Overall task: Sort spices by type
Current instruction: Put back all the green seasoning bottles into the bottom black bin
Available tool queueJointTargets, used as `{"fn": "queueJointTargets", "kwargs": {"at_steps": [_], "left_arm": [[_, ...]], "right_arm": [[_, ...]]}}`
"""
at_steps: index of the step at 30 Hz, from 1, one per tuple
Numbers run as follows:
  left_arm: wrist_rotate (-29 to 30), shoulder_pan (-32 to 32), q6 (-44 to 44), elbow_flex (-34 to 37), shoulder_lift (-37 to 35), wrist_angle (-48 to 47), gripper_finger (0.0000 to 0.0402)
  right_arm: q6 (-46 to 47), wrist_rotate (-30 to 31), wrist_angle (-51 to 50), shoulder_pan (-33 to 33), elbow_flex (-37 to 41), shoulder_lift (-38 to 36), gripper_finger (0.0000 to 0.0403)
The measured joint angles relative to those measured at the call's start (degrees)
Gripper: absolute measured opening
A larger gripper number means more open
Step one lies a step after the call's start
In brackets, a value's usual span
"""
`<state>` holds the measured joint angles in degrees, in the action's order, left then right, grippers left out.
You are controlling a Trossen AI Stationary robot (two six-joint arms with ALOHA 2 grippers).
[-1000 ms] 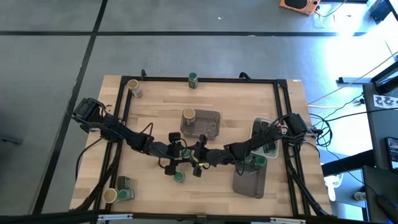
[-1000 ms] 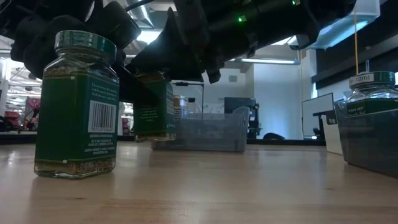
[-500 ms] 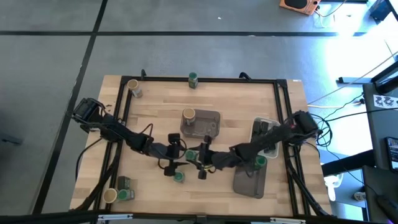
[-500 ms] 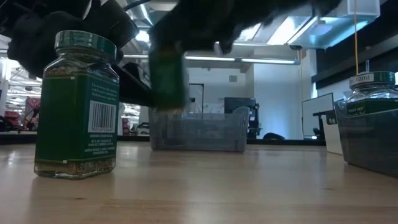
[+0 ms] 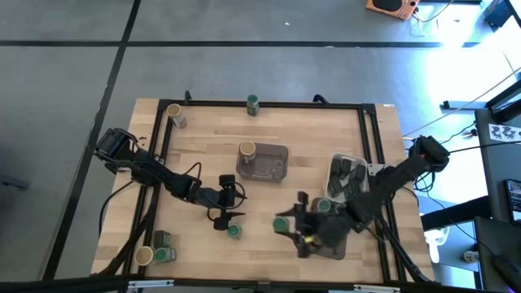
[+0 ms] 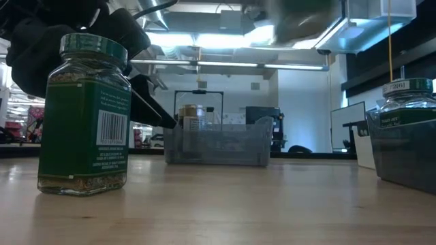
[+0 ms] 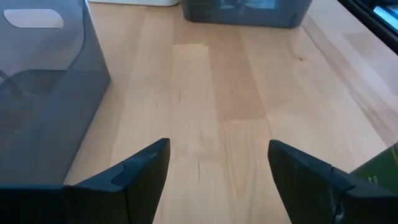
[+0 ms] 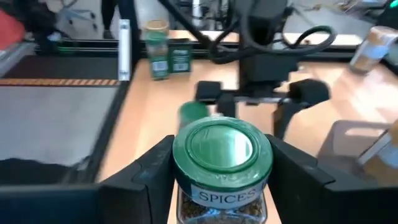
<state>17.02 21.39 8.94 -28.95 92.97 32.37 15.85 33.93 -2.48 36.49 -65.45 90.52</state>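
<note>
My right gripper (image 8: 221, 177) is shut on a round spice jar with a green lid (image 8: 221, 148) and a "SPICES" label, held above the table near a grey tray (image 5: 332, 242). In the high view that jar (image 5: 282, 224) shows left of the tray. My left gripper (image 7: 217, 158) stands open over bare wood at the table's middle (image 5: 230, 206). A second green-lidded jar (image 6: 84, 116) (image 5: 234, 232) stands on its base on the table just nearside of the left gripper. A third green-lidded jar (image 5: 324, 207) sits at the tray's far end. My right gripper pinches the jar's shoulder just under the lid (image 8: 180, 186) between its two fingers, one on each side. The fingers (image 8: 152, 171) come from the table's right, slanting a little downward. The jar stands upright in the hold, lifted clear of the table.
A grey bin (image 5: 266, 163) with a tan-lidded jar (image 5: 247, 150) stands at the middle far side. A whitish tray with dark tins (image 5: 346, 173) lies at the right. More jars stand at the far edge (image 5: 252, 103), far left corner (image 5: 173, 114) and near left corner (image 5: 155, 251).
My right gripper has carried the green-lidded jar up and away from my left gripper, toward the table's right and near edge, keeping it upright. My left gripper has let go of that jar and stays where it was, open.
</note>
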Motion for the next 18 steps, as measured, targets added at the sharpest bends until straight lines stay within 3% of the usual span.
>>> {"fn": "queueJointTargets", "kwargs": {"at_steps": [8,18], "left_arm": [[0.0,0.0,0.3,0.0,0.0,0.0,0.0269],[0.1,0.0,0.8,0.0,0.0,0.8,0.0269]], "right_arm": [[13.1,3.7,-11.7,9.5,0.0,-4.1,0.0205],[40.3,9.7,-32.0,19.5,0.0,-4.7,0.0205]]}}
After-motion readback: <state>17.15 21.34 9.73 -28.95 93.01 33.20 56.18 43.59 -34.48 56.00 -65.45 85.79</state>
